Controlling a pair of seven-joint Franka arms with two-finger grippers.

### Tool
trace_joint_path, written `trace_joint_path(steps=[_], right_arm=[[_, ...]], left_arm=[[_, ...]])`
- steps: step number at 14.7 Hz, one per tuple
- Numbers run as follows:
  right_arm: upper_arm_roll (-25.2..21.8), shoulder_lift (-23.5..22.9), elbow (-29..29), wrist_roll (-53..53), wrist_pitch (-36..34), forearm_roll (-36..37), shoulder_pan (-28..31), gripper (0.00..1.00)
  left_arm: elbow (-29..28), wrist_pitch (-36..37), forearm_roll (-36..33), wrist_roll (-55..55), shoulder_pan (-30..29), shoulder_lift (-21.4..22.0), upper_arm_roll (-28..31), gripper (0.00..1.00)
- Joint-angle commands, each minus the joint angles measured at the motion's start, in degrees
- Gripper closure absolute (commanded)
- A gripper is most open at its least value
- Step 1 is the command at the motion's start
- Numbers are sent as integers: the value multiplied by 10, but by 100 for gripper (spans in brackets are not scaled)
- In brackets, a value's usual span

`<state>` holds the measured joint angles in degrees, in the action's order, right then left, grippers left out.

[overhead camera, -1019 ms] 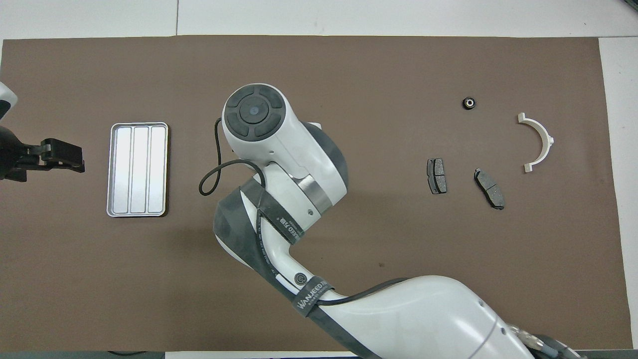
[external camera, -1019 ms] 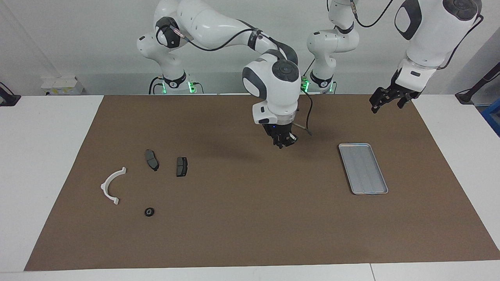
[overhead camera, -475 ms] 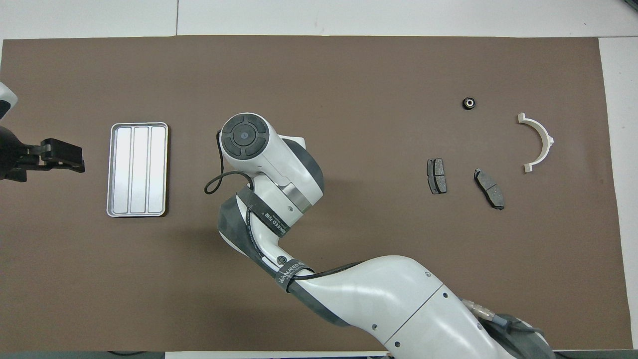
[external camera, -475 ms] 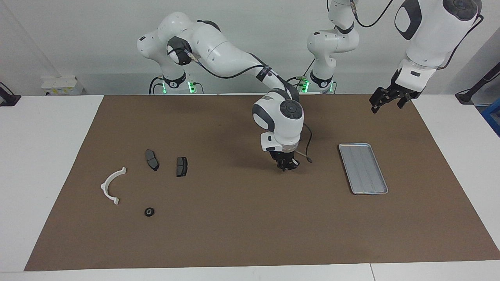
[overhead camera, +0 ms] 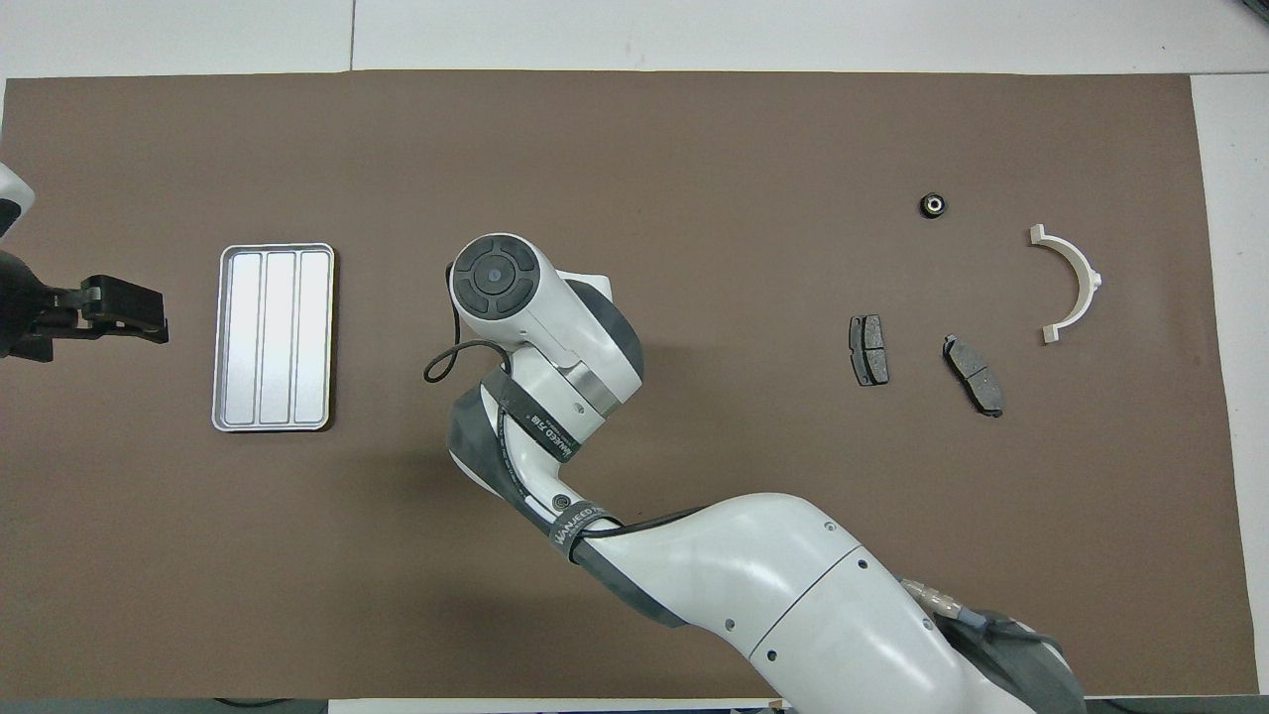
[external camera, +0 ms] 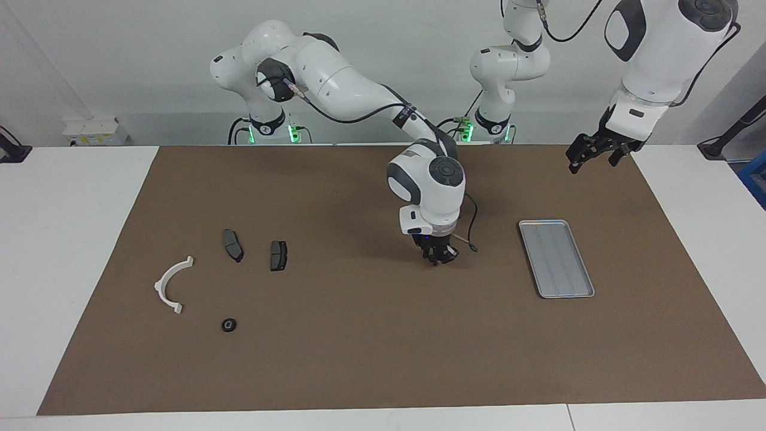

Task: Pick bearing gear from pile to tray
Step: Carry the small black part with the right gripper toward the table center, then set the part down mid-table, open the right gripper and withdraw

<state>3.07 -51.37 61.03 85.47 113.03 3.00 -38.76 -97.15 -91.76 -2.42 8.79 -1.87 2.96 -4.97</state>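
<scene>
The pile lies toward the right arm's end of the mat: a white arc (external camera: 172, 286), two dark brake pads (external camera: 233, 245) (external camera: 278, 255), and a small black round bearing gear (external camera: 228, 325) (overhead camera: 932, 205) farther from the robots than the pads. The silver tray (external camera: 556, 258) (overhead camera: 275, 337) lies bare toward the left arm's end. My right gripper (external camera: 438, 259) points down just above the mat, between the pile and the tray; in the overhead view its own wrist hides it. My left gripper (external camera: 592, 157) (overhead camera: 124, 309) waits open and raised, with nothing in it, beside the tray.
A brown mat (external camera: 371, 335) covers most of the white table (external camera: 66, 239). The right arm's cable (external camera: 473, 230) hangs in a loop beside its wrist. Bare mat stretches between the pile and the tray.
The right gripper has come down from well above the mat to just over it, shifting a little toward the tray. The left arm and the parts have not moved.
</scene>
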Motion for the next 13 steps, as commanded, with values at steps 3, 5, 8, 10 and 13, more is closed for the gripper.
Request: trace_joint_path(steps=[3, 5, 8, 10, 13], right_arm=[[7, 42, -28, -69, -120, 10, 57, 0], [9, 85, -27, -173, -162, 3, 107, 0], [9, 119, -21, -408, -198, 2, 207, 0], [8, 120, -7, -521, -193, 3, 262, 0], [8, 135, 56, -635, -130, 9, 332, 0]], left_arm=[[-2, 8, 6, -4, -1, 7, 0, 0], [-2, 8, 6, -4, -1, 7, 0, 0], [-2, 8, 6, -4, -1, 7, 0, 0], [-2, 8, 6, -4, -1, 7, 0, 0], [-2, 8, 6, -4, -1, 7, 0, 0]])
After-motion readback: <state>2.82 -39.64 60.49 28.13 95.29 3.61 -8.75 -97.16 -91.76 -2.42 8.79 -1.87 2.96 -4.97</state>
